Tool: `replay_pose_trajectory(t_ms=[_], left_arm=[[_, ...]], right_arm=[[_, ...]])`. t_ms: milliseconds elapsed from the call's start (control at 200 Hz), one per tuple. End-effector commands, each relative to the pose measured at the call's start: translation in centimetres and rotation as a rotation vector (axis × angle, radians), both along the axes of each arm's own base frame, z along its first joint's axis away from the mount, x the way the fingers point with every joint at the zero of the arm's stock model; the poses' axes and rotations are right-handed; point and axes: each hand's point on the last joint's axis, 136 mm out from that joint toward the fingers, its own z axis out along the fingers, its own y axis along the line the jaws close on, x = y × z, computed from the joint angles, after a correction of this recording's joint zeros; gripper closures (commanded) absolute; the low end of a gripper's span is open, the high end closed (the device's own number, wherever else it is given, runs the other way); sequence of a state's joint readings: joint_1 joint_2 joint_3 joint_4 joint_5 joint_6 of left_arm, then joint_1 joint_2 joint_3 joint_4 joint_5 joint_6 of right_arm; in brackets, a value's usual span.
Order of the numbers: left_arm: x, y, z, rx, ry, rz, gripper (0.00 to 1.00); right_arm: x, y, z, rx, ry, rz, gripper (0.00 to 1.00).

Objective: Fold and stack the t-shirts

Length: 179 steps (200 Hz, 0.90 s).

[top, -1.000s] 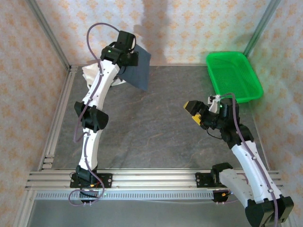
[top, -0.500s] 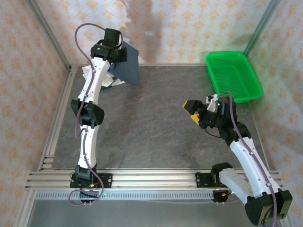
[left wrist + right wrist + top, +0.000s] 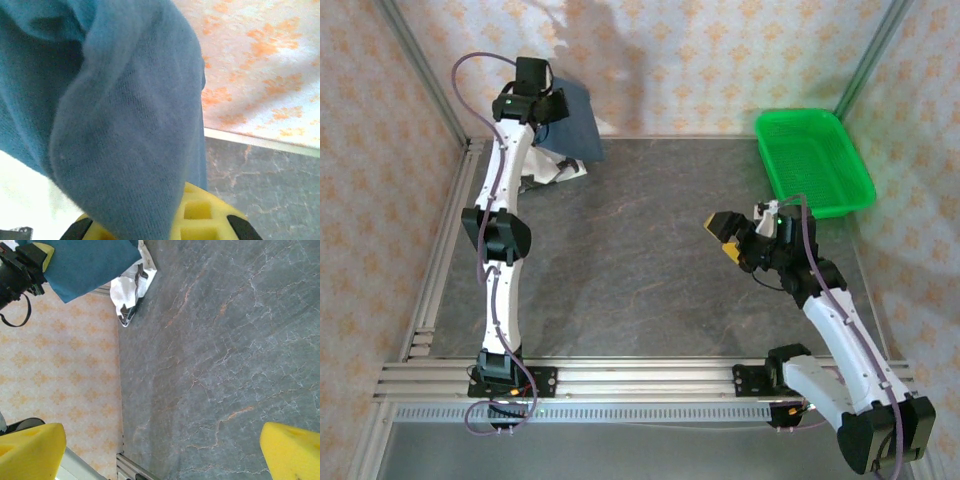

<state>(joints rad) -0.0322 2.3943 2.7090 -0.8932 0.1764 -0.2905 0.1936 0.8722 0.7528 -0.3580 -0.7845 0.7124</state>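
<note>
Our left gripper [image 3: 552,100] is pinched on an edge of the navy t-shirt [image 3: 578,125] and holds it off the table [image 3: 640,270] at the far left corner, close to the back wall. In the left wrist view the blue cloth drapes over one yellow pad [image 3: 200,217] and hides the other, so we read the grip from how the shirt hangs from it as a flat panel. Just below and beside that panel, the white t-shirt [image 3: 552,170] with black print lies crumpled against the corner; the right wrist view shows it bunched, not flat.

Our right gripper [image 3: 725,238] hovers over the right half of the table with its pads spread wide and nothing between them, near the green basket [image 3: 815,160] and well apart from both shirts.

We judge that the navy shirt is the one in hand, lifted and not yet set down. We cannot tell whether it is already folded. The white shirt looks unfolded, but we think stacking is under way. The next move calls for lowering the navy shirt onto the white one. It should go down without dragging an edge under. The right gripper would have to cross over to take a second corner.
</note>
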Motion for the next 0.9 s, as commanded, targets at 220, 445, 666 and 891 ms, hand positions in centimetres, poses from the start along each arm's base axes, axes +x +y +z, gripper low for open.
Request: replay_pose_trajectory(t_ms=[220, 445, 666, 891], left_arm=[[2.4, 4.4, -0.8, -0.058, -0.06, 0.107, 1.0], [3.0, 7.0, -4.1, -0.084, -0.009, 0.158, 1.0], [2.6, 9.6, -8.2, -0.098, 0.078, 0.216, 1.0], [0.8, 13.5, -12.7, -0.128, 0.193, 0.335, 0.73]], right_arm=[[0.8, -0.1, -0.9, -0.007, 0.001, -0.038, 0.01], [0.9, 0.0, -1.8, -0.01, 0.026, -0.051, 0.01], [1.0, 0.1, -2.2, -0.021, 0.038, -0.062, 0.01], [1.0, 0.5, -1.9, -0.026, 0.04, -0.053, 0.01]])
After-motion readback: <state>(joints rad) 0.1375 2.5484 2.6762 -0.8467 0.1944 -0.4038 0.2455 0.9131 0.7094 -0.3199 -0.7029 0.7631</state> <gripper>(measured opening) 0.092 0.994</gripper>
